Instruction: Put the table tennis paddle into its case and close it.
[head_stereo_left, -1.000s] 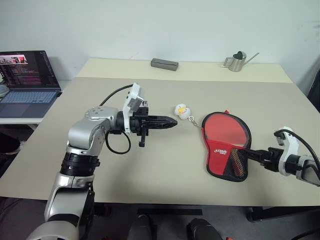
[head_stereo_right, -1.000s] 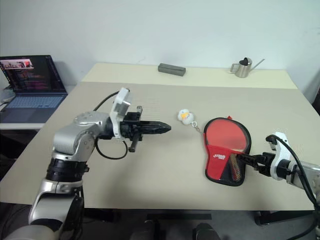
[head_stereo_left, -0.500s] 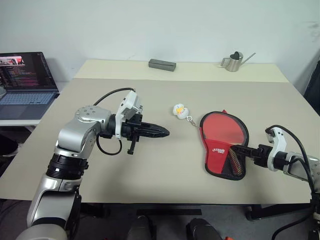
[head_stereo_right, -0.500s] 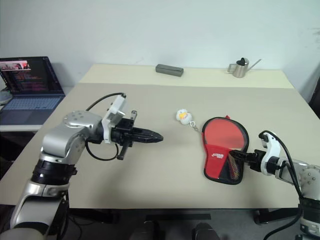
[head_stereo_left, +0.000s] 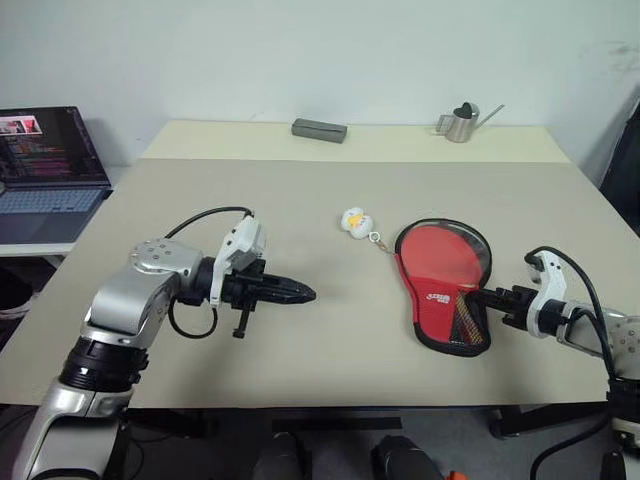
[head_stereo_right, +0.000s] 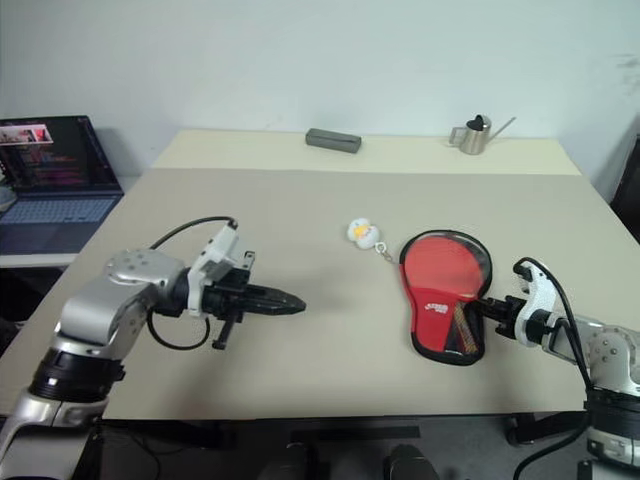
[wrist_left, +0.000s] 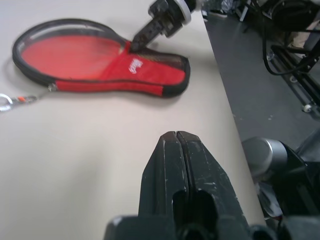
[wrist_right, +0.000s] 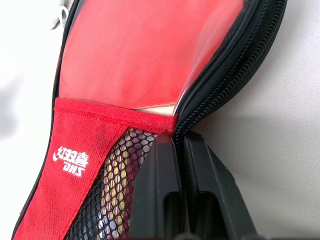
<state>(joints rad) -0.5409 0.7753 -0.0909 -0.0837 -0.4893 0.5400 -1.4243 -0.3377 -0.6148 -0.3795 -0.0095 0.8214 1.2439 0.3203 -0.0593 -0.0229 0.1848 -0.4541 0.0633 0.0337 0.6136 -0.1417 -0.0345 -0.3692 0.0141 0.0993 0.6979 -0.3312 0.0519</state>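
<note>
The table tennis paddle (head_stereo_left: 445, 255) lies inside its case (head_stereo_left: 437, 300) on the table's right side. Its red face shows through the clear round end, and its handle (wrist_right: 117, 192) sits under the black mesh pocket. My right gripper (wrist_right: 176, 137) is shut on the case's zipper edge, where the red panel's corner meets the zipper. A white ball charm (head_stereo_left: 353, 219) lies on its chain to the left of the case. My left gripper (head_stereo_left: 305, 294) hovers shut and empty over the table's middle, pointing at the case, well apart from it.
A laptop (head_stereo_left: 45, 160) sits on a side table at far left. A grey box (head_stereo_left: 319, 129) and a small metal watering can (head_stereo_left: 460, 123) stand on the far table. The case lies close to the table's front right edge (wrist_left: 220, 100).
My right gripper has gone from open to shut at the case's zipper edge. My left arm has drawn back to the left and sunk a little, still shut.
</note>
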